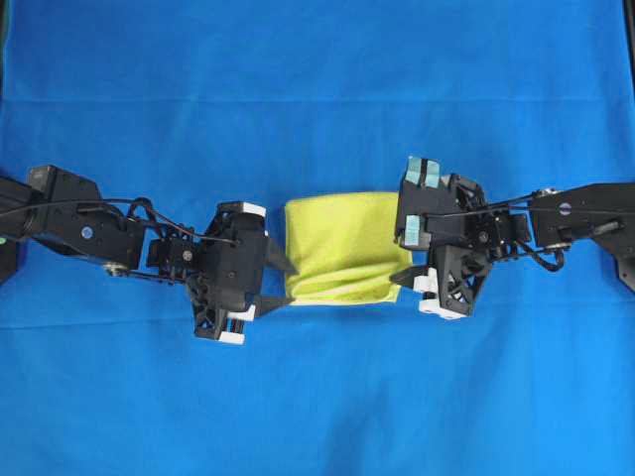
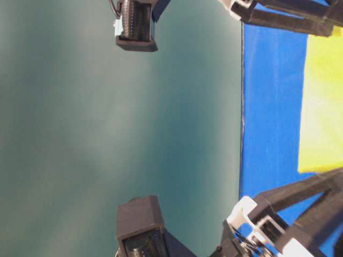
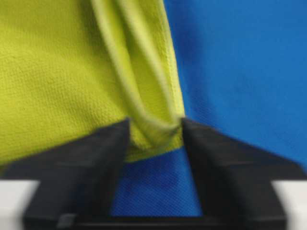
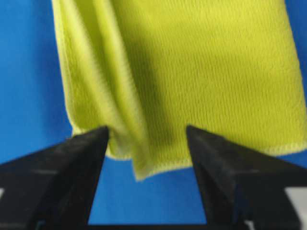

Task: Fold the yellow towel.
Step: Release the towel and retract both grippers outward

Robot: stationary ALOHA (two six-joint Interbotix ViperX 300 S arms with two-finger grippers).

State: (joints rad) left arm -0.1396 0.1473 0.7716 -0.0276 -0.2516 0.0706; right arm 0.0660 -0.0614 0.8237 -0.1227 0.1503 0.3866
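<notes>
Two tools flank the yellow towel [image 1: 345, 248], which lies near the centre of the blue-covered surface [image 1: 317, 89] as a folded, roughly rectangular stack. The left tool [image 1: 285, 283] sits at the towel's 9 o'clock side, toward its lower corner; the right tool [image 1: 402, 276] sits at the 3 o'clock side, also toward the lower corner. Both wrist views show each tool's fingers spread, with a bunched, doubled fold of towel hem lying between the fingers and not pinched; the left fingers stand close beside the cloth, the right fingers wider apart. Judged from these views, at least one fold is complete: the overhead view shows a compact layered shape with a diagonal crease running toward the 5 o'clock corner. Whether a further fold is required cannot be told; the lower edge is uneven and may need flattening. Edges: the towel's 12 o'clock edge looks straight, the 6 o'clock edge rumpled. Open room: bare blue covering extends widely toward 12 o'clock and 6 o'clock of the towel, while the 9 and 3 o'clock sides are occupied by the arms.
</notes>
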